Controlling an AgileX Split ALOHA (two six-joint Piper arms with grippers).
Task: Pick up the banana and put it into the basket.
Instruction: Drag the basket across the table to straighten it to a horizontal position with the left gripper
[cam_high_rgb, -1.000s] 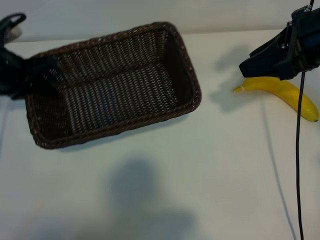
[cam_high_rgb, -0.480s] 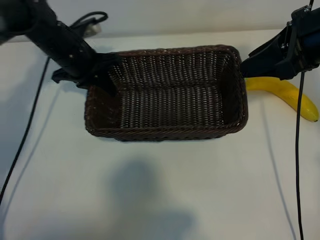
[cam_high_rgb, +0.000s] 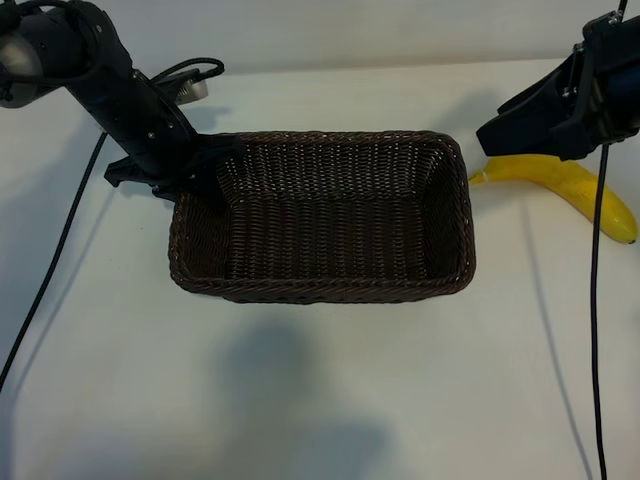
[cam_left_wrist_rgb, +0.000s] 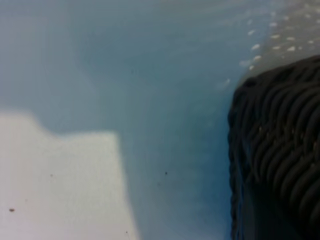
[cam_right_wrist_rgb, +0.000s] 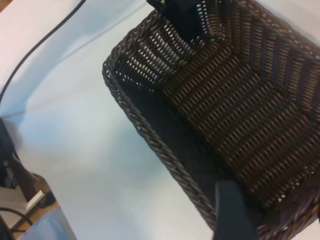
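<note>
the curved bright yellow banana (cam_high_rgb: 570, 182) lies on the white desk (cam_high_rgb: 330, 390) at the far right, its pale stem tip pointing left toward the rectangular dark brown woven wicker basket (cam_high_rgb: 320, 290) and its dark end toward the right edge. the banana is outside the basket, just beside the basket's right end with a small strip of desk between them.

the right tool (cam_high_rgb: 500, 128) hangs above the stem half of the banana and covers part of it in the exterior view; its black fingers point left toward the basket. the tool is released, jaws apart, and grasps nothing; the banana rests on the desk below it. in the right wrist view one dark finger (cam_right_wrist_rgb: 232, 210) shows over the basket's rim, with the woven floor of the basket beyond it.

the left tool (cam_high_rgb: 205, 170) is at the far left corner of the basket, clenched on the basket's rim, with the black left arm (cam_high_rgb: 110, 85) reaching in from the upper left. the left wrist view shows only the basket's braided outer wall (cam_left_wrist_rgb: 280, 155) close up against the pale desk. a black cable (cam_high_rgb: 596, 330) hangs down from the right arm across the right side of the desk.
</note>
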